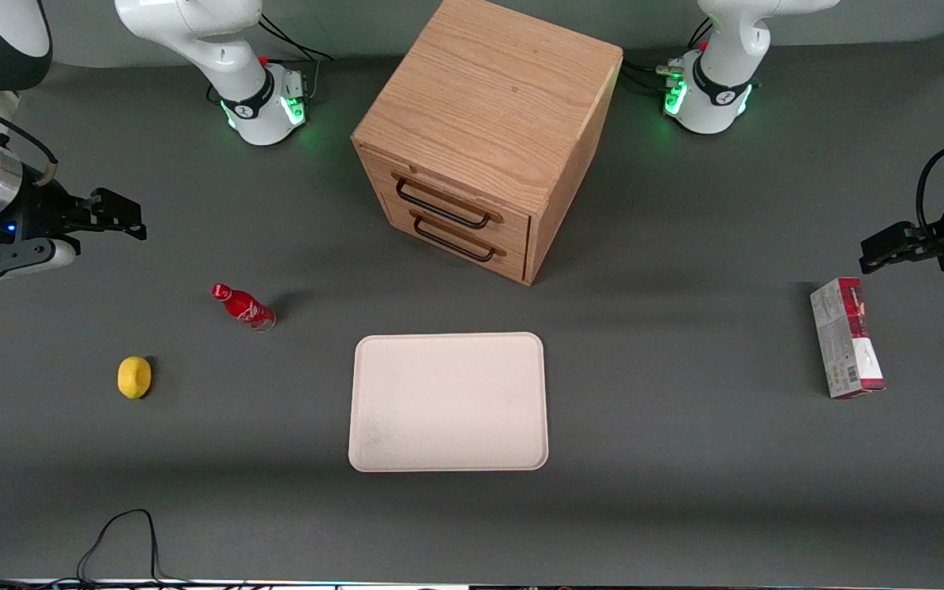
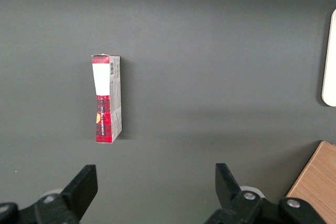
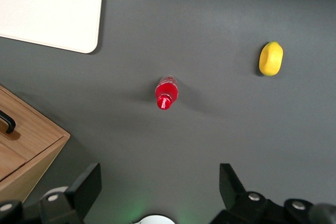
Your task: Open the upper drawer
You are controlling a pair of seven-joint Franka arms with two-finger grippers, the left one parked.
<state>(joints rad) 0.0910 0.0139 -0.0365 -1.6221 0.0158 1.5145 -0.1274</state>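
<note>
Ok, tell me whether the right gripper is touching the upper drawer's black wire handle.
Apart. The front view shows the gripper, fingers open, hanging over bare table toward the working arm's end, well clear of the upper drawer's black wire handle.
</note>
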